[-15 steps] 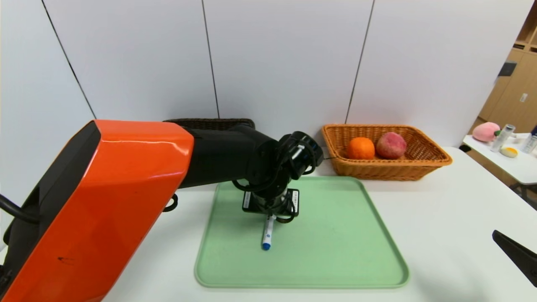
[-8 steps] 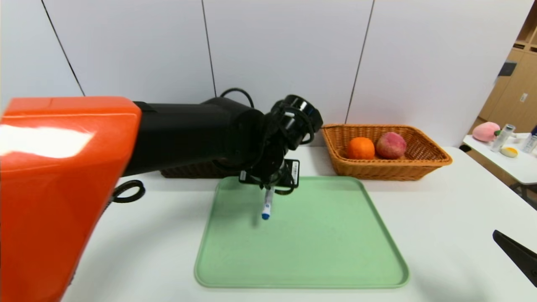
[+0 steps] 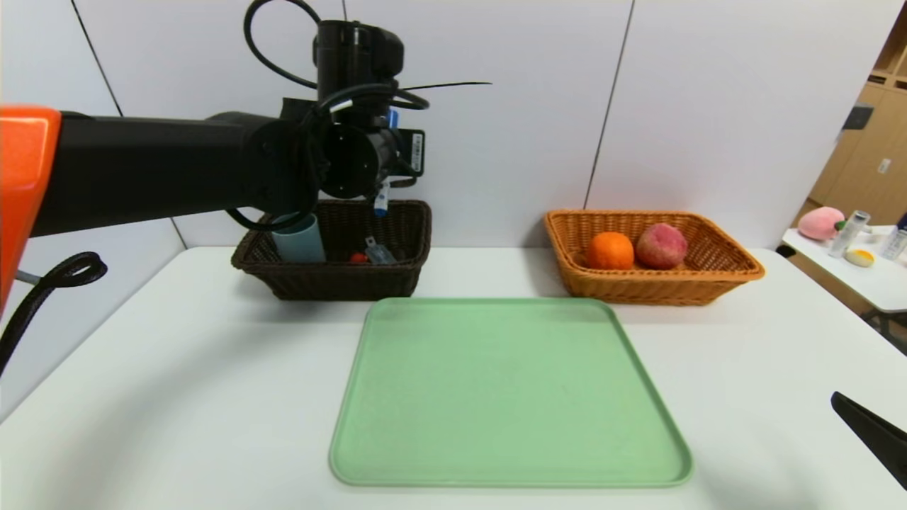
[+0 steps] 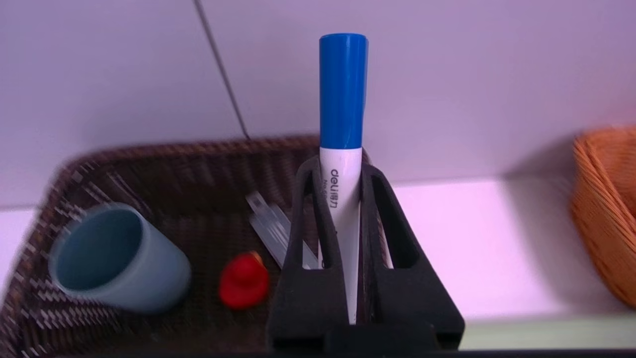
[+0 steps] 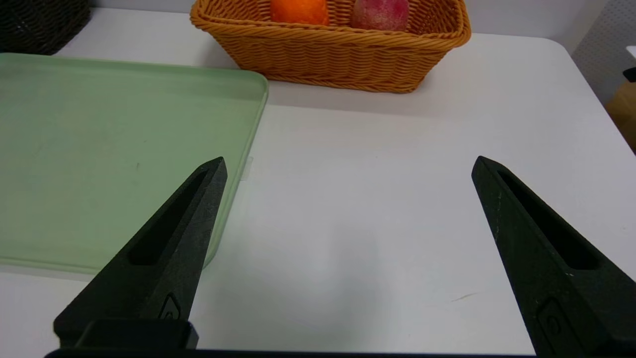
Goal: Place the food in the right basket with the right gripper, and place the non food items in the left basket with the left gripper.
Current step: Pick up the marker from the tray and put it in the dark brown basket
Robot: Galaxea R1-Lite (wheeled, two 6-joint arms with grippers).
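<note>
Left gripper was raised above dark left basket, fingers clamped on white barrel of marker. Marker long axis ran along fingers, close to vertical in head view, blue cap pointing up. Inside basket: blue cup, small red object, clear flat piece. Right gripper was low over table, beside green tray, fingers wide apart, holding nothing. Orange and reddish fruit lay in right basket.

Cup crowding dark basket's left
</note>
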